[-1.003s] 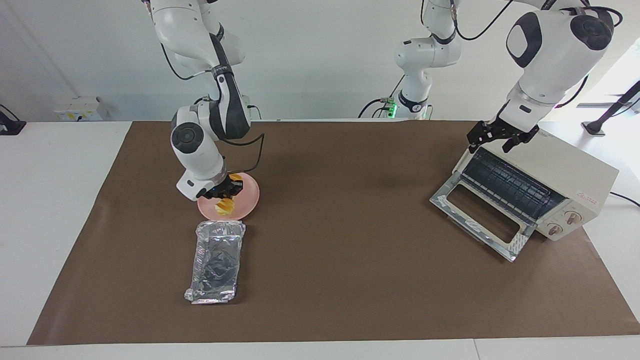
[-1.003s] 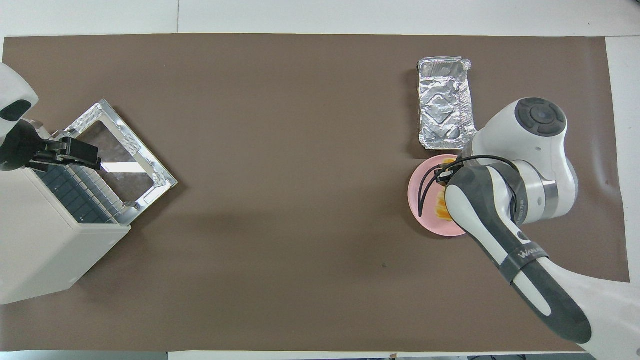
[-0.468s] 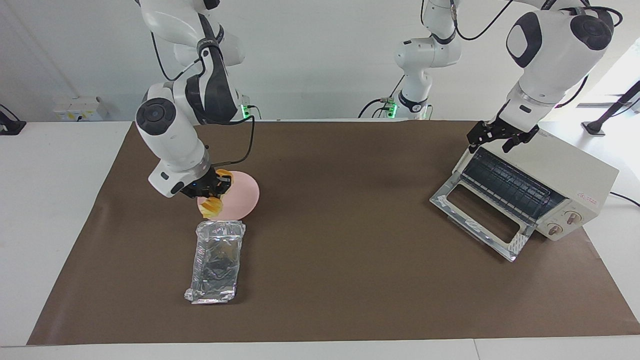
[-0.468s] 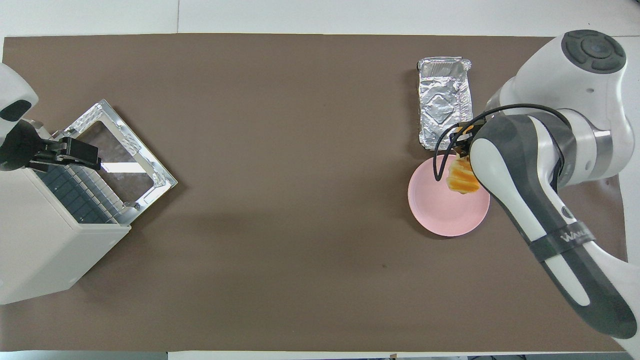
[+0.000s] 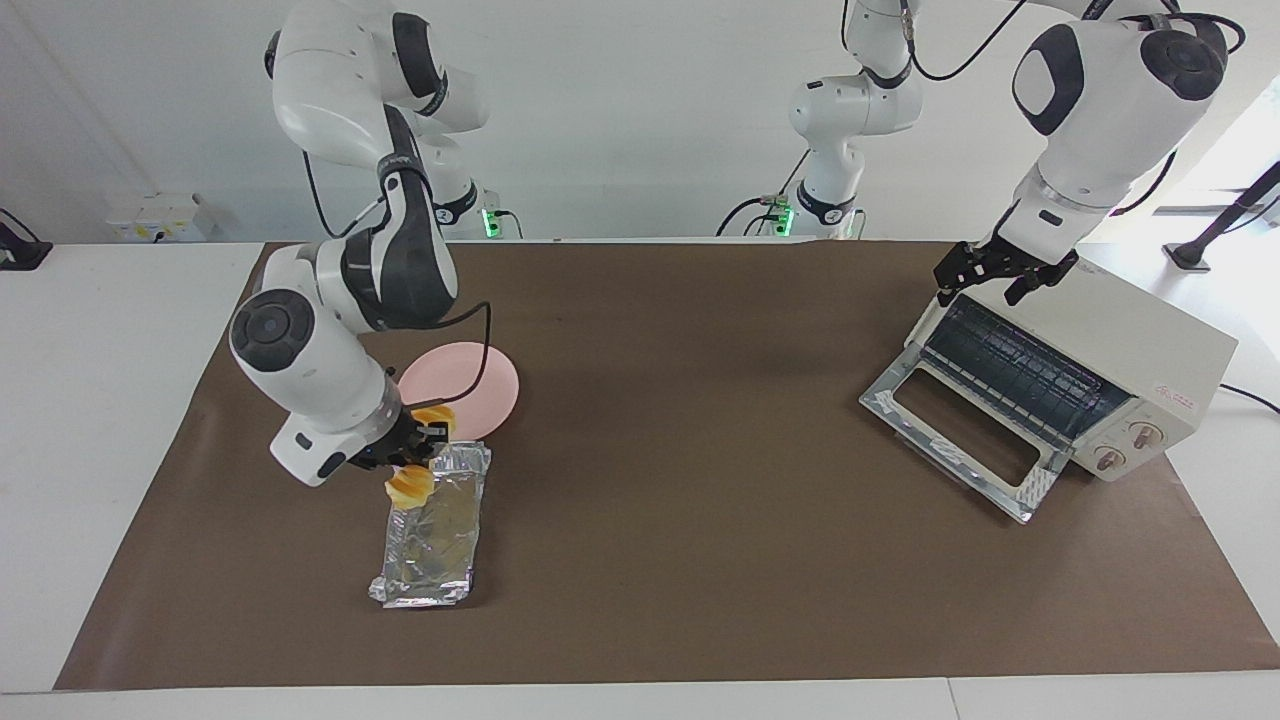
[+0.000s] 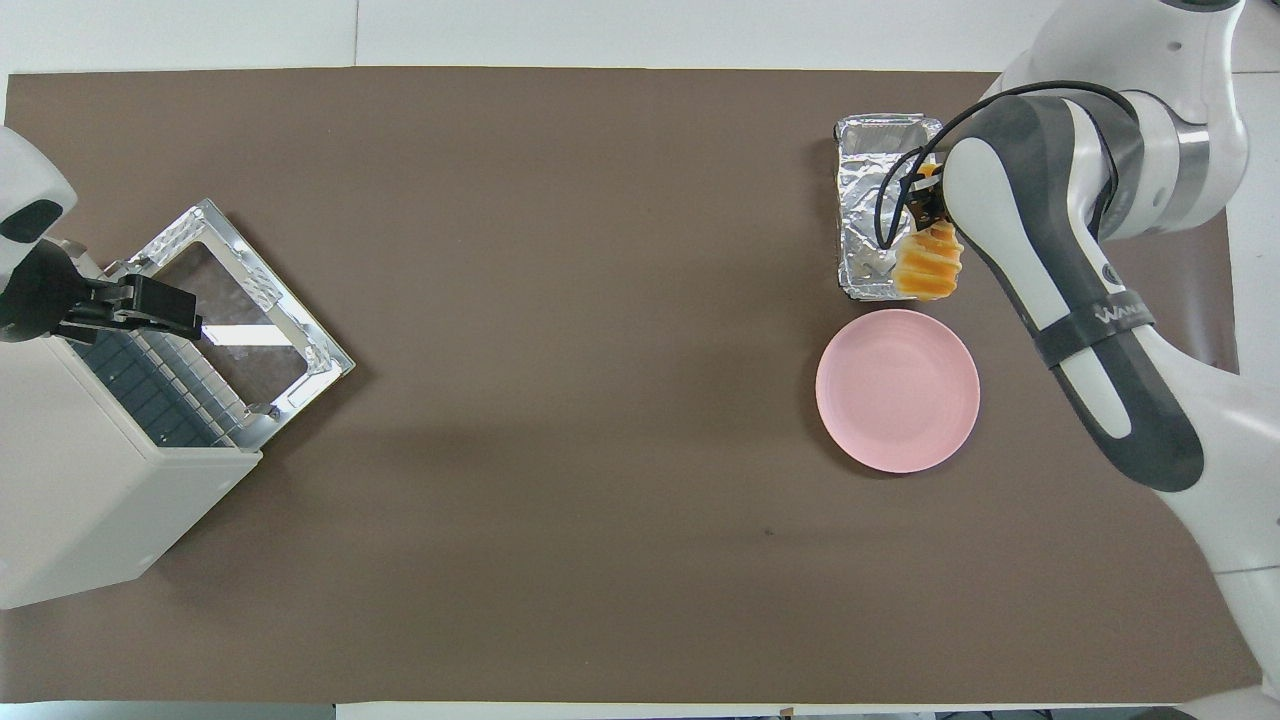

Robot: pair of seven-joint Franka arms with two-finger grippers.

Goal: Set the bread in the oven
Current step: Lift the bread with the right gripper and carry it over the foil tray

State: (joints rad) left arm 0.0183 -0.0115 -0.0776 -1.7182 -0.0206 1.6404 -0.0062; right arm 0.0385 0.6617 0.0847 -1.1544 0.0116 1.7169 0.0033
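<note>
Now the right claw [image 5: 412, 455] clenches the bread [image 5: 411, 484], which hangs below it over the foil tray [image 5: 432, 545]

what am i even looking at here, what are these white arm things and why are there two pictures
These are two robot arms at a table with a brown mat. One picture is taken from across the table, facing the robots; the other looks down from above their own end, so the sides appear swapped. The right gripper is closed on a small loaf of bread and holds it over a silver foil tray. A pink plate, nearer the robots, is empty. At the table's other end stands a cream toaster oven with its glass door folded down. The left gripper waits open over the oven's top front edge.
</note>
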